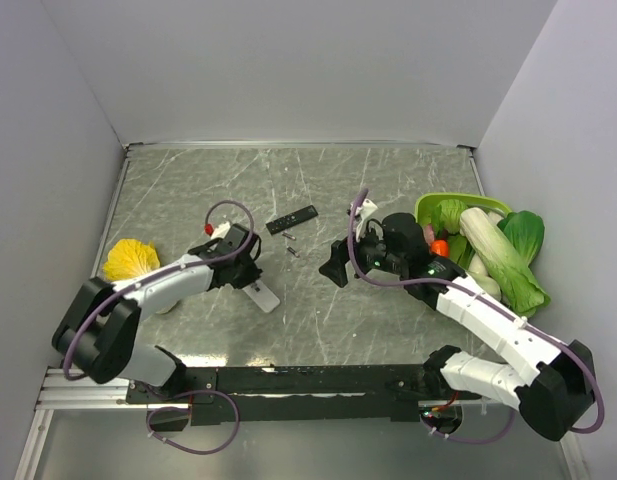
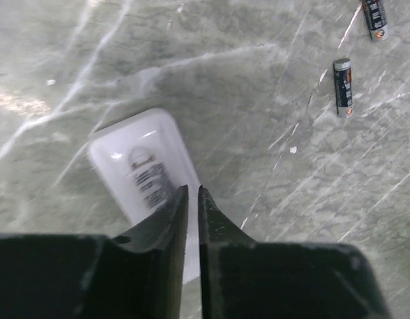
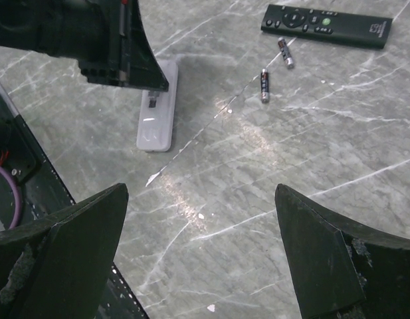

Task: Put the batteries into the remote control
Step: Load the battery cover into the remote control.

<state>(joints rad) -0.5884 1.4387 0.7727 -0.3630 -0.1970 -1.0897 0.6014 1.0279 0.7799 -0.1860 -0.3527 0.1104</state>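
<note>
Evidently the left gripper (image 2: 193,189) is almost closed, with only a thin slit between its jaws and nothing visible in it. Its tips are just above the white remote control (image 2: 141,166), probably to pin it or work its cover. The remote's dark print is too blurred to read. Both batteries (image 2: 343,86) lie loose at upper right, apart from it. The right gripper (image 3: 201,199) hangs spread wide, likely waiting. The black remote (image 3: 324,25) lies upper right, its logo illegible.
</note>
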